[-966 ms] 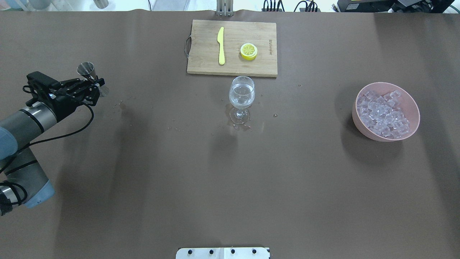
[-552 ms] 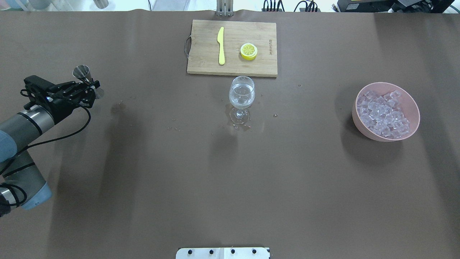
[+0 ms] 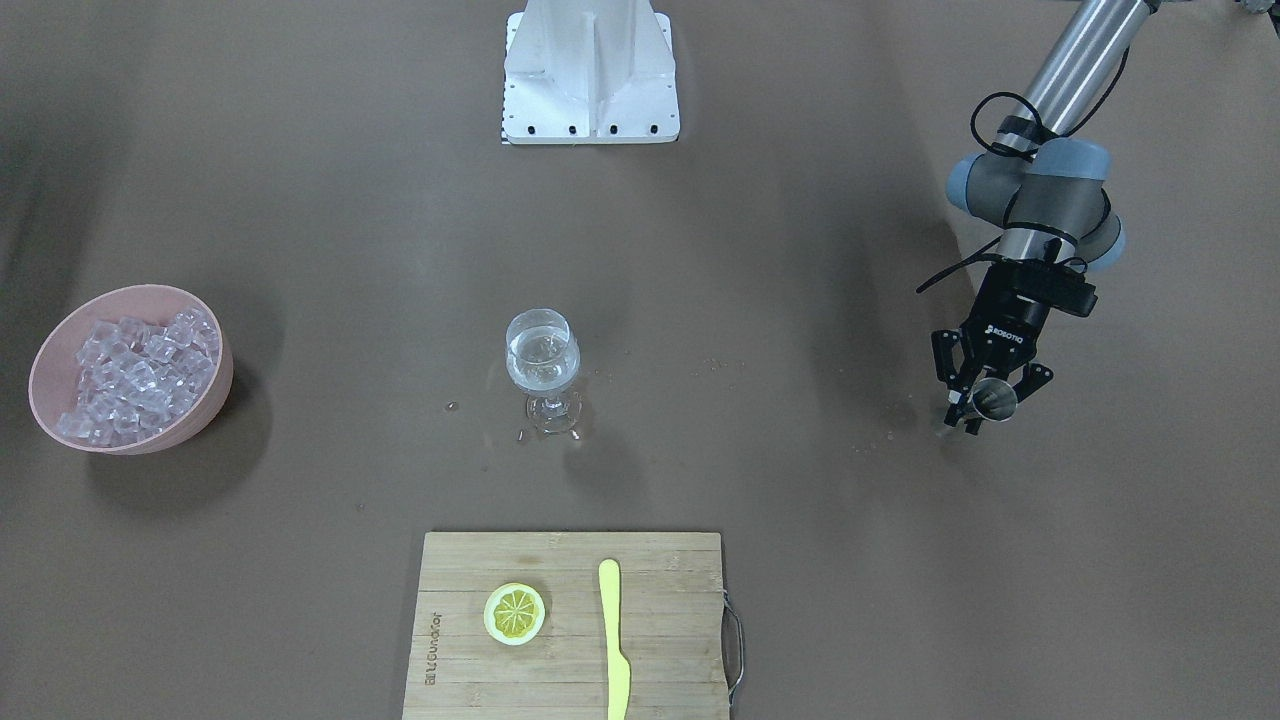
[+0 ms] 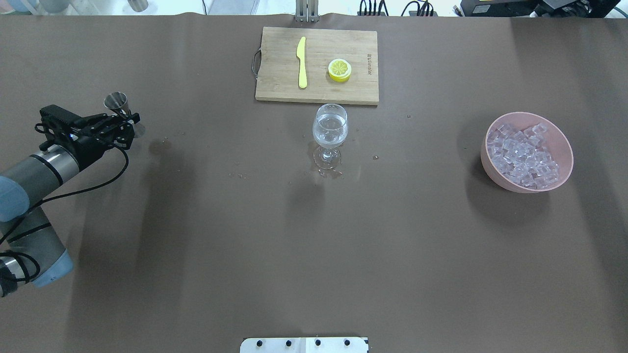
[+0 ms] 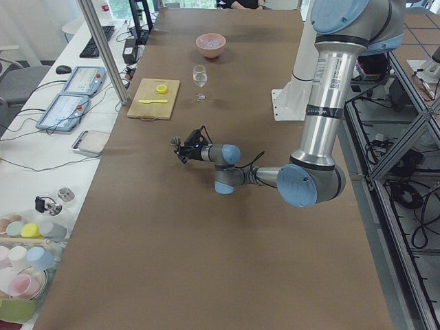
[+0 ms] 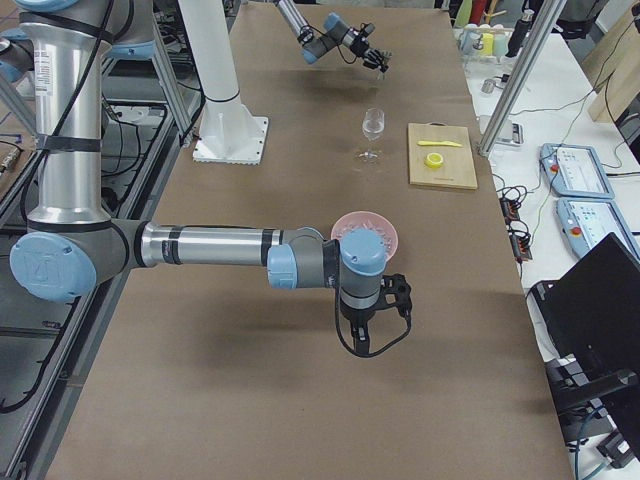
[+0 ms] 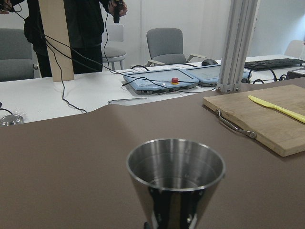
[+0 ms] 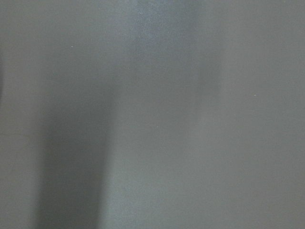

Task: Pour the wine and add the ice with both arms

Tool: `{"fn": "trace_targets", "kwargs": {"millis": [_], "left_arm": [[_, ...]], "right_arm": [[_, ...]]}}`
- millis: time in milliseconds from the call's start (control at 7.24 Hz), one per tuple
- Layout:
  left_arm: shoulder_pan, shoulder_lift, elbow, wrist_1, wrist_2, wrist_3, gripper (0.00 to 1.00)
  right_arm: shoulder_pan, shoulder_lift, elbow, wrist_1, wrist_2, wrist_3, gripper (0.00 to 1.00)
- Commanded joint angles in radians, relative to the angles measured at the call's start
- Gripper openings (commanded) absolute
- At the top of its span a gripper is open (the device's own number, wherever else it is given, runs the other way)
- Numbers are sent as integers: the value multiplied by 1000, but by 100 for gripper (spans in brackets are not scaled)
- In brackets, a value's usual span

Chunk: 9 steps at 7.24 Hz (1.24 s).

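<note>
Gripping one steel jigger (image 4: 117, 101) at its narrow middle, the left gripper (image 4: 128, 119) has both fingers clamped on it. The jigger is upright with its open mouth up, at the left side of the table (image 4: 314, 245). Its foot does not touch the surface.

The right gripper (image 6: 398, 297) hangs over the table on the near side of the bowl. It shows only in the right side view, with its fingers wide open. Its wrist camera shows bare brown surface only.

One wine glass (image 4: 329, 117) stands upright at the table centre. The wine (image 4: 329, 137) fills the lower part of its bowl. Several small droplets lie around the foot and to its left.

One pink bowl (image 4: 493, 174) sits at the right side, well apart from the glass. The ice (image 4: 524, 157) fills it as a heap of many clear cubes, too many to count.

One wooden cutting board (image 4: 279, 73) lies just beyond the glass. It carries one yellow knife (image 4: 301, 63) and one lemon half (image 4: 339, 69), cut face up, apart from each other.
</note>
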Motion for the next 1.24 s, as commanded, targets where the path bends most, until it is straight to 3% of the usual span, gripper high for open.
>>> {"fn": "trace_targets", "kwargs": {"millis": [0,414,966,1104], "left_arm": [[1,1,0,5,-2,0,36],[1,7,-1,3,-7,5,58],[2,9,-8,0,-45,49,75],[-1,9,-17,0,-88,55,89]], "right_arm": [[0,2,-1,0,0,0,100],[0,2,-1,0,0,0,100],[0,2,-1,0,0,0,100],[0,2,-1,0,0,0,100]]}}
